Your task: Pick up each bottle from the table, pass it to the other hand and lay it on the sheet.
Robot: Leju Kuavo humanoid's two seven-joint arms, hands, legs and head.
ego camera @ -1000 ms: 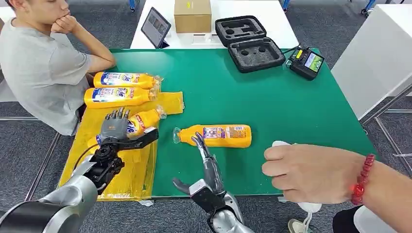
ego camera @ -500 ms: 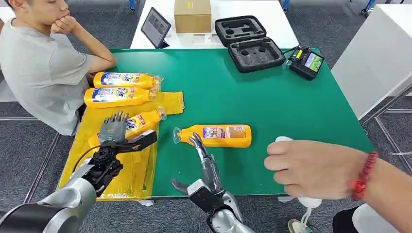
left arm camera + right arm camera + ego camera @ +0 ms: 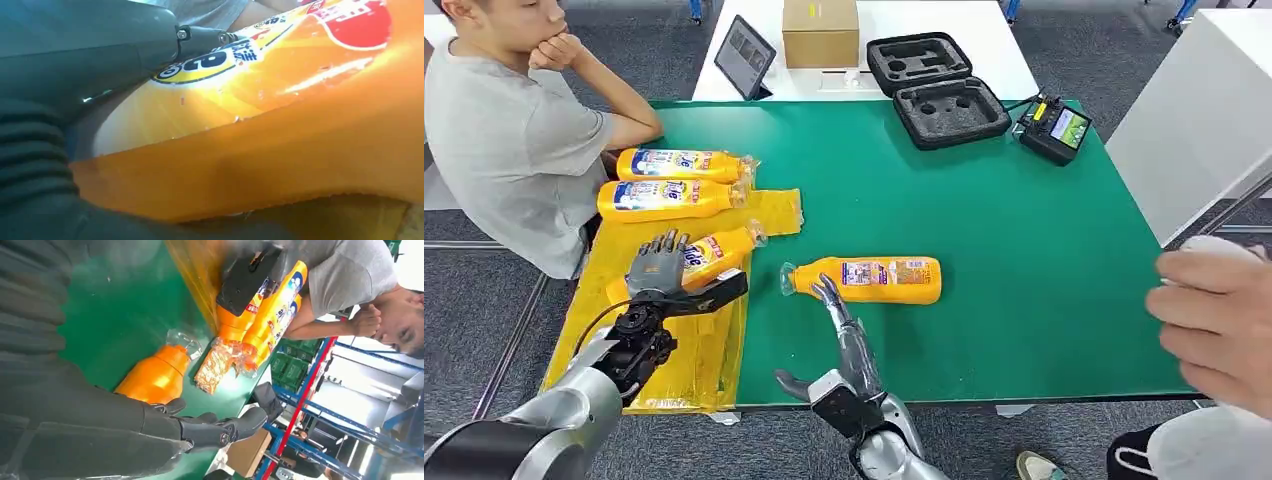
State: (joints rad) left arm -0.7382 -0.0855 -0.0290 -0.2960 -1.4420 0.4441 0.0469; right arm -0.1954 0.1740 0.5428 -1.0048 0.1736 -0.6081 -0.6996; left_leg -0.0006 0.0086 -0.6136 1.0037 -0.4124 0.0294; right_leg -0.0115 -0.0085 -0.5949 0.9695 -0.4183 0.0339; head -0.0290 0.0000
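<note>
One bottle (image 3: 869, 279) lay crosswise on the green surface (image 3: 1024, 220), touching the right robot hand (image 3: 844, 335), fingers spread and empty. Left robot hand (image 3: 664, 275) rested on a sheet bottle (image 3: 719, 248); grip unclear.

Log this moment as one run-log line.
left hand: rests on third bottle on yellow sheet | right hand: open, fingers by lone bottle on green table | sheet: two bottles laid

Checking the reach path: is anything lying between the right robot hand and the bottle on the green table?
Nothing: in the head view the right robot hand has fingertips right beside the bottle.
</note>
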